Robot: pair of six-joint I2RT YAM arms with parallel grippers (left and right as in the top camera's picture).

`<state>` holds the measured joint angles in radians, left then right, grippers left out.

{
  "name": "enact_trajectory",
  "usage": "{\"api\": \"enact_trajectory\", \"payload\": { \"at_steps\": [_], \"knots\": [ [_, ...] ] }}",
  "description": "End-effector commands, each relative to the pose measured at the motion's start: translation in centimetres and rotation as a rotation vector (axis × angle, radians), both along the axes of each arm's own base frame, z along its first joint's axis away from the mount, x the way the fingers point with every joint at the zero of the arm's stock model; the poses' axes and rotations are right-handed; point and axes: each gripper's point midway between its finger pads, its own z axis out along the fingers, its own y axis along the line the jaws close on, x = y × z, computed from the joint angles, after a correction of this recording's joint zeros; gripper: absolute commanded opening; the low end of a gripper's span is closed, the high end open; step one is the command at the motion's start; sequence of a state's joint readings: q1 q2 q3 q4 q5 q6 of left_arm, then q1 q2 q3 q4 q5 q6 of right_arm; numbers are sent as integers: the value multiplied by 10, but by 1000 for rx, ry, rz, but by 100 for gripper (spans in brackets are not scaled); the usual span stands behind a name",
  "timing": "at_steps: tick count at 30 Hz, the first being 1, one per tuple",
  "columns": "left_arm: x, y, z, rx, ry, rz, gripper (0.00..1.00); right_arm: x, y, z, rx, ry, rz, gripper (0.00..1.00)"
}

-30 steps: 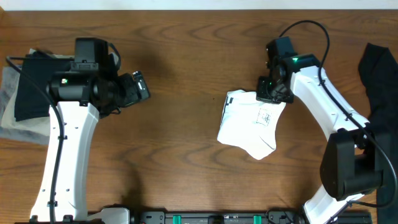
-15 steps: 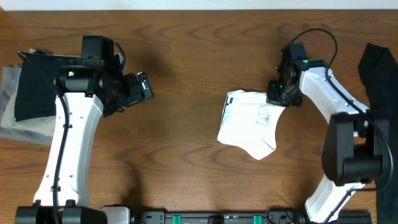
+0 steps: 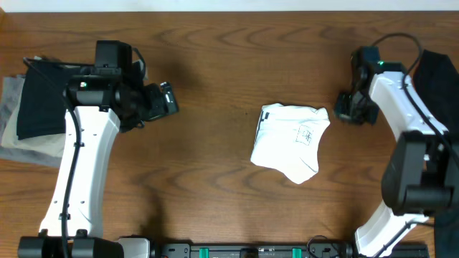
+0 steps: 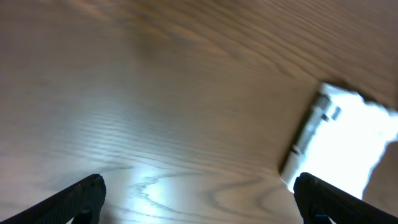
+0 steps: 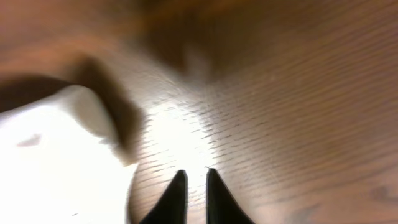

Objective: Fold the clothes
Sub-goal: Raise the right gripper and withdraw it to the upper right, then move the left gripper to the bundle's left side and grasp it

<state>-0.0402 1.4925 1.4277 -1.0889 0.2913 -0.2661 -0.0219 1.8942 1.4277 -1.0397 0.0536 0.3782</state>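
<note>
The wooden table (image 3: 215, 57) bore the white T-shirt (image 3: 290, 143), a compact folded bundle lying a little right of centre with neither arm touching it. The left gripper (image 3: 166, 100) hung well to the shirt's left, jaws spread wide and empty. The right gripper (image 3: 351, 109) sat just beside the shirt's upper right corner, its fingertips (image 5: 177, 193) parted narrowly around nothing.

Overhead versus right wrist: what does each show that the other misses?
Overhead only: the left gripper, open over bare wood; a dark-and-grey pile at the left edge; a black garment at the right edge. Right wrist only: the right gripper's fingertips, slightly parted, empty. Both: the right gripper, beside the cloth; the white T-shirt lying on the table.
</note>
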Motion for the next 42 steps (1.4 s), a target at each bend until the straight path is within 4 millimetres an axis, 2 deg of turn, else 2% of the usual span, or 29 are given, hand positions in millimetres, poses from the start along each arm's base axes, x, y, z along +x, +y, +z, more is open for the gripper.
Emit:
{"api": "enact_trajectory", "payload": {
  "at_steps": [1, 3, 6, 9, 13, 18, 22, 27, 34, 42],
  "knots": [
    [-6, -35, 1, -96, -15, -181, 98, 16, 14, 43, 76, -127, 41, 52],
    [-7, -49, 0, -111, -17, -230, 98, 16, 19, 49, 104, -146, 52, 73],
    [-8, -69, -10, -112, 5, -287, 98, 16, 20, 51, 109, -150, 52, 90],
    [-9, -88, -27, -121, 54, -344, 98, 16, 20, 51, 109, -152, 52, 99],
    [-11, -130, -49, -231, 107, -473, 98, 18, 19, 51, 103, -160, 52, 99],
    [-10, -161, -68, -298, 128, -550, 98, 19, 19, 52, 100, -163, 51, 99],
    [-7, -173, -78, -306, 114, -598, 98, 22, 19, 52, 100, -175, 52, 99],
    [-8, -185, -101, -317, 157, -620, 98, 26, 19, 53, 99, -194, 53, 99],
    [-16, -217, -112, -542, 207, -690, 98, 25, 19, 53, 99, -190, 53, 99],
    [-18, -224, -123, -576, 234, -695, 98, 25, 19, 53, 99, -190, 53, 99]
  ]
}}
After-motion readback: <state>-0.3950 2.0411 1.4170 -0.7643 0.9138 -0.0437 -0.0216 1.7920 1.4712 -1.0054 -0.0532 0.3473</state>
